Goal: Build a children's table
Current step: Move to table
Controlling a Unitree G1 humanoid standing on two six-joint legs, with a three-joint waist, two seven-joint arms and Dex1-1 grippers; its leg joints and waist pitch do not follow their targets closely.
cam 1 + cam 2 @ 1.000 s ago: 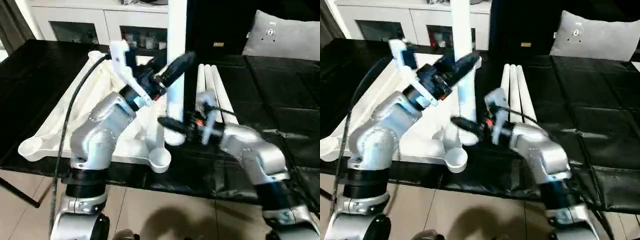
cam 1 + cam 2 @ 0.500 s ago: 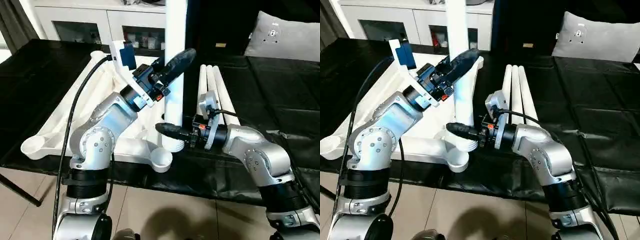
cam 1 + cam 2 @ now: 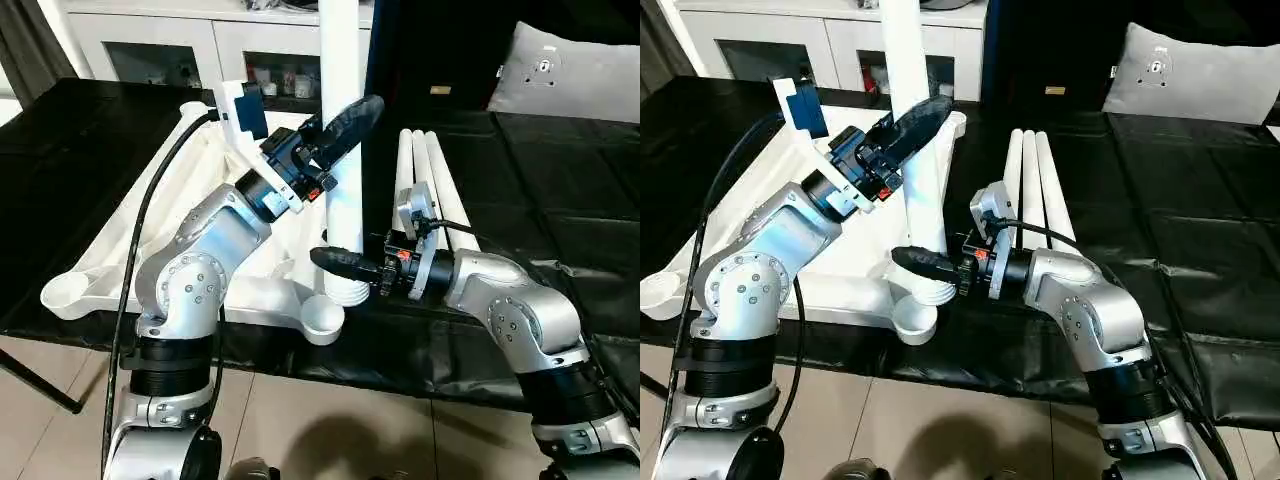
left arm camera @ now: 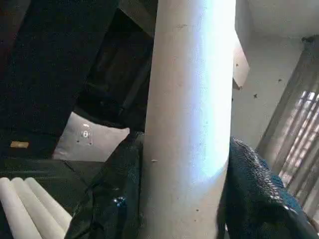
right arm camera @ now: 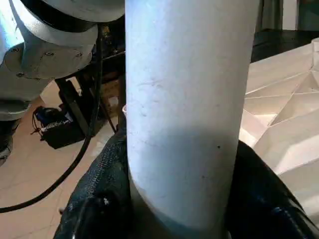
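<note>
On the black desk (image 3: 560,190) lies one white tabletop (image 3: 200,200), underside up, with one leg (image 3: 343,150) standing upright just above its near corner socket (image 3: 323,318). The left hand (image 3: 335,135) grips this leg higher up, and the right hand (image 3: 345,265) grips it near its lower end. Three more legs (image 3: 425,170) lie side by side on the desk, right of the tabletop

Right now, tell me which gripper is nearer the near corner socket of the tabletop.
Right. The right gripper clamps the upright leg low, just above the corner socket; the left gripper grips it higher up.
</note>
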